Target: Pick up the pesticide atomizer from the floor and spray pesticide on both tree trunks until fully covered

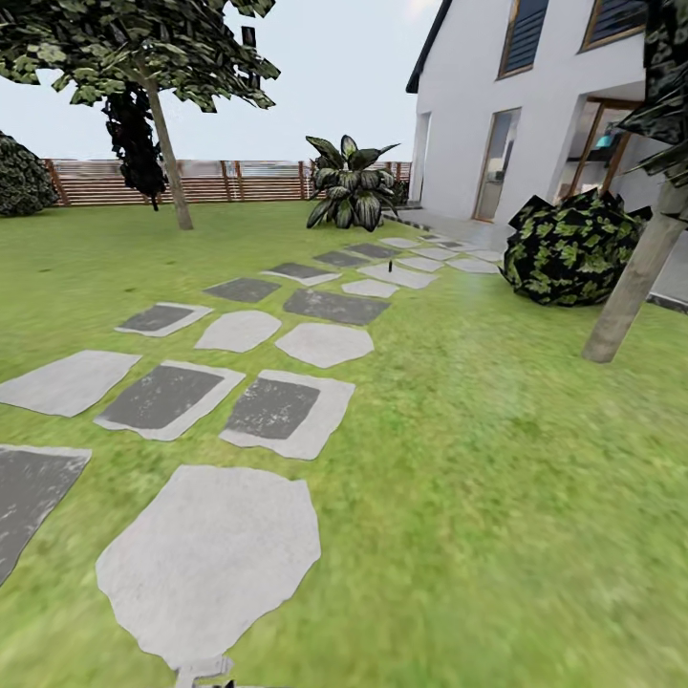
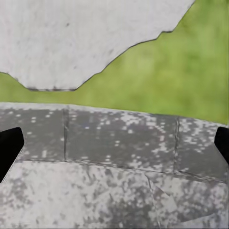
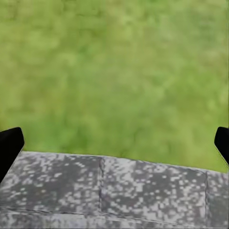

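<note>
Nothing done yet, by my read. Both hands spread wide and empty: left hand [image 2: 114, 143] over a pale stone [image 2: 71, 38] and grass, right hand [image 3: 114, 143] over grass and a grey paved edge. Atomizer [image 1: 391, 256] is a tiny dark speck standing on the lawn among the far stones, short of the striped plant [image 1: 352, 186]. Near trunk [image 1: 635, 277] right, far trunk [image 1: 170, 158] left by the fence [image 1: 220, 182]; no white specks on either. Left: drive up, grab, spray both.

A stone path [image 1: 277, 382] crosses the lawn [image 1: 497, 459] between two trees [image 1: 170, 162], [image 1: 635, 277], toward the house [image 1: 535, 105].
</note>
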{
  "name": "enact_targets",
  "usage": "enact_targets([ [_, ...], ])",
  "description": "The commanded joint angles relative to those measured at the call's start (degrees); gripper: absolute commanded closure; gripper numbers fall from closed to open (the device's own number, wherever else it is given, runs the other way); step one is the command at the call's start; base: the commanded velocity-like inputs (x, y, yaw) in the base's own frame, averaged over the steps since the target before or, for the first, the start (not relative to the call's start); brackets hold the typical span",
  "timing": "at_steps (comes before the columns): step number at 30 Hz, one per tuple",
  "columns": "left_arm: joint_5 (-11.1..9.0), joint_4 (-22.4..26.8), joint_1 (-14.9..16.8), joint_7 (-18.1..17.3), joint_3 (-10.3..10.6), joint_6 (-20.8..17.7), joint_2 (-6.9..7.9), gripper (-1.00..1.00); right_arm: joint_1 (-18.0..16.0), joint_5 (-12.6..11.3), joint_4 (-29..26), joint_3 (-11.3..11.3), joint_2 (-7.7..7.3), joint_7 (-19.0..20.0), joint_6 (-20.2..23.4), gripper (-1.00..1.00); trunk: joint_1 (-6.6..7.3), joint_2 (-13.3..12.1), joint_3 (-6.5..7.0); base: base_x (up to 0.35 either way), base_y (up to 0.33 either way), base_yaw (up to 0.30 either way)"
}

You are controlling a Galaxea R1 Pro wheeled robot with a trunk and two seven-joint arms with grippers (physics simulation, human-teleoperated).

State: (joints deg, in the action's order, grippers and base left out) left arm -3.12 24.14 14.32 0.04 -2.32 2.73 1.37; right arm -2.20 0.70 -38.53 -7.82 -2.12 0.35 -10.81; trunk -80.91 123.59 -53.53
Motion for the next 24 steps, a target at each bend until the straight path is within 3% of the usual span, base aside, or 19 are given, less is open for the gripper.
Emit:
enact_targets([
  [1,-0.03,0.01,0.03,-0.06,-0.02,0.00,-0.02,-1.00,0.00,0.00,-0.02,0.00,-0.03,0.00,0.00,-1.00,0.00,0.00,0.00,0.323,-0.060,0.000],
  [24,0.26,-0.65,-0.03,-0.09,0.03,0.15,1.18,-1.00,0.00,-0.08,0.20,0.00,0.01,-0.09,-3.73,-1.00,0.00,0.00,0.00,0.323,-0.030,-0.009],
])
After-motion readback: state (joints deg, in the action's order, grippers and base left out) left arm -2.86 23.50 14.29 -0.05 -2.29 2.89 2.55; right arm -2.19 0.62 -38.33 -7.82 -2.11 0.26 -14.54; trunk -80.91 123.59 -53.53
